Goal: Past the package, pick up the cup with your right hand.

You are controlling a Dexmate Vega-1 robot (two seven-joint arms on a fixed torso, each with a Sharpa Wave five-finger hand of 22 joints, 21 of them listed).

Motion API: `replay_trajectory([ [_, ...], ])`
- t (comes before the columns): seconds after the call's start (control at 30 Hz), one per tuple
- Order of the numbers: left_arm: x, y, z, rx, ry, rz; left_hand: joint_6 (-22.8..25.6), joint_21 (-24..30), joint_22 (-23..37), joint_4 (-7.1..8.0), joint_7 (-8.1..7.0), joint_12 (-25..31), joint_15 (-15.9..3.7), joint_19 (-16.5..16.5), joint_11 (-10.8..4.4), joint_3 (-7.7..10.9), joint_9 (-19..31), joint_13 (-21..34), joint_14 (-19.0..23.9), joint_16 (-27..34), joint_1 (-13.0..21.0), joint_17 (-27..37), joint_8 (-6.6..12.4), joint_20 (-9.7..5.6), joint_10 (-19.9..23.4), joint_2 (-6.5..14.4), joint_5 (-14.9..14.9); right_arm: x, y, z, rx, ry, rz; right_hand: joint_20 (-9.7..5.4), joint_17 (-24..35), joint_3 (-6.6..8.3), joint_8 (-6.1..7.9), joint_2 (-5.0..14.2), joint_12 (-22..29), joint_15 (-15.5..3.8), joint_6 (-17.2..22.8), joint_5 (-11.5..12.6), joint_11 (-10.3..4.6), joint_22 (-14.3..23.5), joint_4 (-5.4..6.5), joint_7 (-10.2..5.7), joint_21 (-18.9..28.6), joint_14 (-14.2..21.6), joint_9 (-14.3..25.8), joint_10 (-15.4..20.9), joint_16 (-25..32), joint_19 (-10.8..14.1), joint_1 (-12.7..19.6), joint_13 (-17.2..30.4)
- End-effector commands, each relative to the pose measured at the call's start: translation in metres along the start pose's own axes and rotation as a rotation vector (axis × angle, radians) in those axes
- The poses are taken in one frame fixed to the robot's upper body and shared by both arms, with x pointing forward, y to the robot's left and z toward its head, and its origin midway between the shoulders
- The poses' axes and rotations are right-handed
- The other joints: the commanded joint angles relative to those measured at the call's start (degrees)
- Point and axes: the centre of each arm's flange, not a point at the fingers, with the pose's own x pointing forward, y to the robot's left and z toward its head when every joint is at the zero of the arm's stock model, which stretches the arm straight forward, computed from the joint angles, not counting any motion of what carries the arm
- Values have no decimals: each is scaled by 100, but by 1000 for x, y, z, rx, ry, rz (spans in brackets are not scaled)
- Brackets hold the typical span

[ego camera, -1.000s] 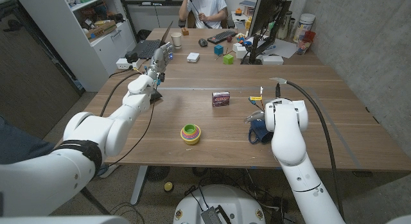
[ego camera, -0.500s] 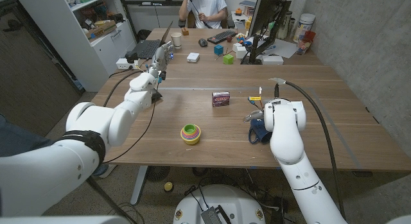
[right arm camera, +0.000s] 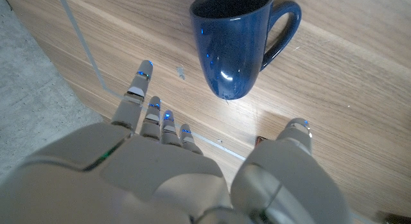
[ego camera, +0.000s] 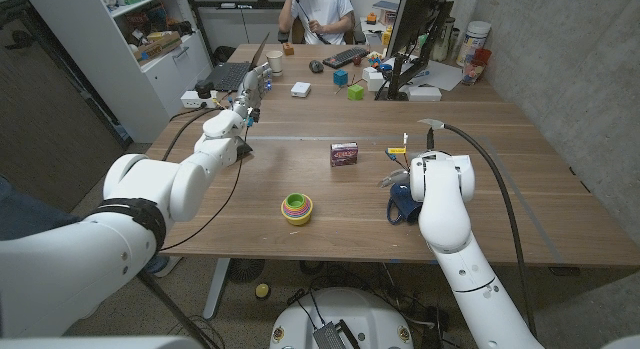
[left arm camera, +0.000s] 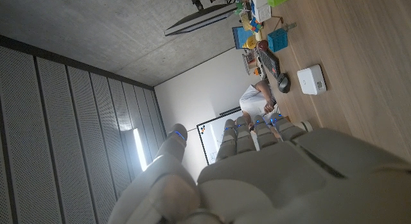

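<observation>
Since the earlier frames the left hand has crept a little farther out over the surface toward its far left side, and the right arm has barely shifted. The head view shows the cup mostly hidden behind the right forearm, at the near right, with the package standing farther in toward the middle and stacked coloured rings nearer the front edge. The right wrist view shows what the head view hides: a dark blue mug lying on its side, and the right hand released, fingers spread apart and short of the mug, touching nothing. In the left wrist view the left hand's fingers lie together, holding nothing.
</observation>
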Motion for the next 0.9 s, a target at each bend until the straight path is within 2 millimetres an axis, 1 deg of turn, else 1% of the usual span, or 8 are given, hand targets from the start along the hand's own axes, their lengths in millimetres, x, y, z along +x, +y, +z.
replay_trajectory([
  [0.03,5,-4,0,5,29,4,7,13,15,-36,-23,9,13,-5,-2,19,33,28,14,-4,32,8,22,58,-4,29,35,5,3,1,-4,7,25,1,18,-24,20,55,-6,22,-30,20,16,14,-23,105,-19,-36,17,-68,-18,50,40,-6],
  [0.37,3,-9,-11,1,62,1,8,12,15,-37,-19,7,12,-5,-1,19,33,28,16,-4,31,8,20,65,-2,28,35,8,8,0,-6,10,60,1,18,-23,26,86,-9,22,-48,36,16,14,-32,99,-24,-49,18,-96,-22,49,83,-7],
  [0.47,2,-10,-12,0,60,-2,10,12,15,-37,-24,6,12,-6,0,20,33,28,18,-3,32,9,20,69,-4,28,36,11,10,0,-9,15,72,3,17,-27,11,127,-37,25,-147,61,12,12,-46,107,-33,-77,18,-220,-32,45,154,-12],
  [0.63,-1,-9,-15,-3,56,2,14,10,15,-38,-21,5,16,-9,3,22,33,28,19,-4,34,9,20,74,-4,32,37,14,13,2,-12,11,71,3,16,-31,13,146,-43,26,-177,71,14,12,-51,126,-36,-97,18,-269,-39,43,186,-14],
  [0.7,-2,-9,-17,-13,54,3,14,10,15,-38,-18,4,16,-10,-22,24,33,28,17,-5,35,9,20,72,-4,33,37,15,15,2,-2,16,79,3,16,-31,13,147,-43,26,-180,72,14,12,-51,125,-36,-99,18,-273,-40,43,190,-14],
  [0.9,-4,-6,-18,-5,55,4,20,10,16,-39,-19,3,12,-8,7,25,33,28,21,-4,36,9,21,79,-4,35,38,19,23,0,16,21,103,3,16,-34,17,160,-43,27,-193,79,15,12,-54,126,-38,-116,18,-298,-45,43,212,-14],
])
